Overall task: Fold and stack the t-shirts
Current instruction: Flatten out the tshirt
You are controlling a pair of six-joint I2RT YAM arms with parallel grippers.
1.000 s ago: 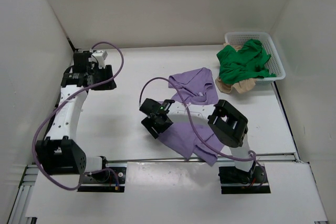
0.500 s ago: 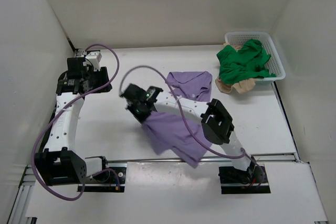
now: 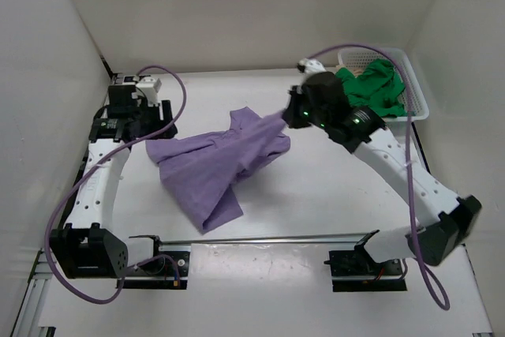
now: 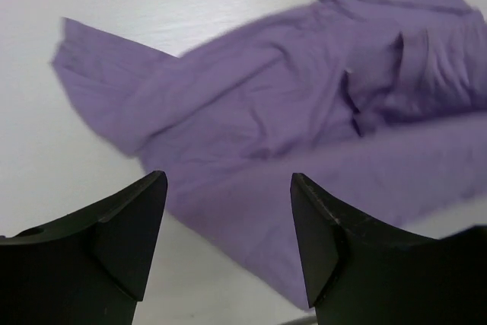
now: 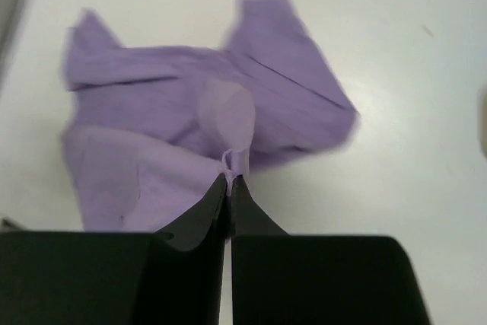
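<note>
Pinching a thin fold of the shirt (image 3: 213, 165), right end effector (image 5: 230, 180) holds it half-raised over the table (image 3: 316, 195), left end effector (image 4: 226, 188) spread, empty; so slim a bite may slip, dropping it crumpled.

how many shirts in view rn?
2. Purple shirt spread mid-table, one edge pinched by the right gripper; green shirt in the basket. More may be hidden beneath it.

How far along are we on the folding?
Nothing is folded or stacked yet. In hand: the right gripper, jaws shut on a pinch of the purple t-shirt, which lies rumpled on the table; the left gripper hangs open above it. Left: folding it, plus the green t-shirt in the basket.
</note>
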